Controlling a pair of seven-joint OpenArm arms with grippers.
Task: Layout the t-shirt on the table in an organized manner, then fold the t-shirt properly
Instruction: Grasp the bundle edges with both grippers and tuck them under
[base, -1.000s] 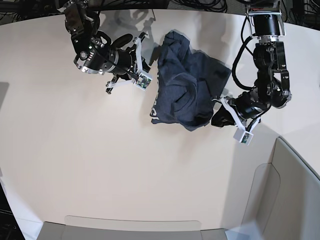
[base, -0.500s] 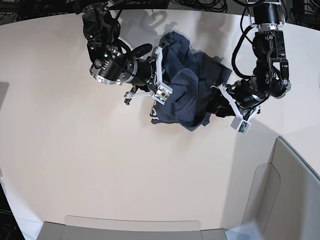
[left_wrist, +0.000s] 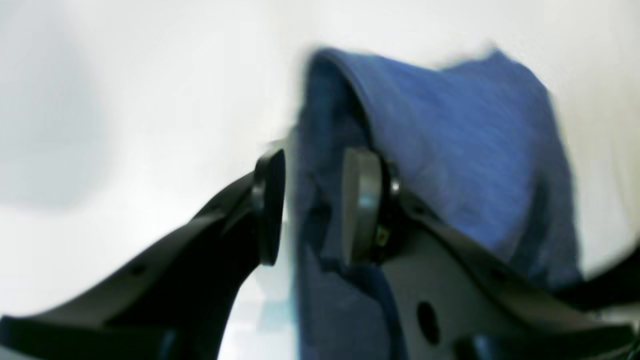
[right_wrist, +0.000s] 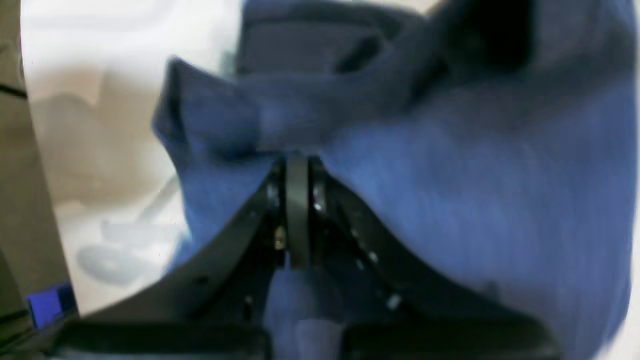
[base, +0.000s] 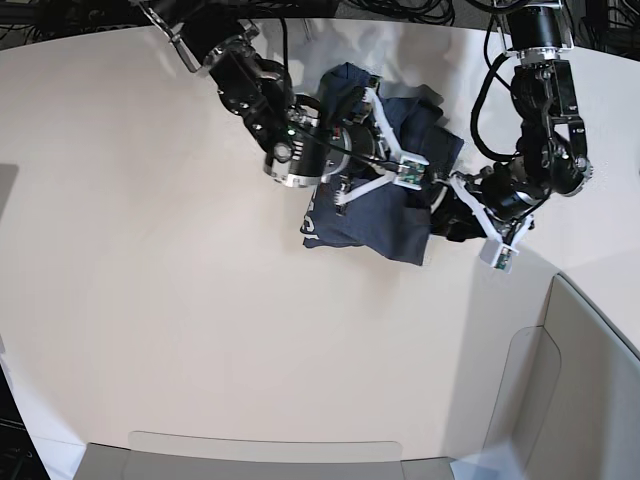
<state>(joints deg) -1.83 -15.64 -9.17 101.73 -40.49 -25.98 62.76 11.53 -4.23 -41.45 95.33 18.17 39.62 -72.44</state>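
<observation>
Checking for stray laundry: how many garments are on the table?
1: a crumpled dark navy-blue fabric t-shirt near the off-white table's far edge, between both arms. Anything beneath it is hidden.

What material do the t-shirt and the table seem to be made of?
The t-shirt: soft knit fabric, probably cotton or a blend. It is a heathered navy blue with a matte look, and it lies bunched in loose folds and creases.
The table: a hard, smooth, off-white top, possibly laminate or painted board. It has an even colour, no grain, and a faint sheen.
</observation>
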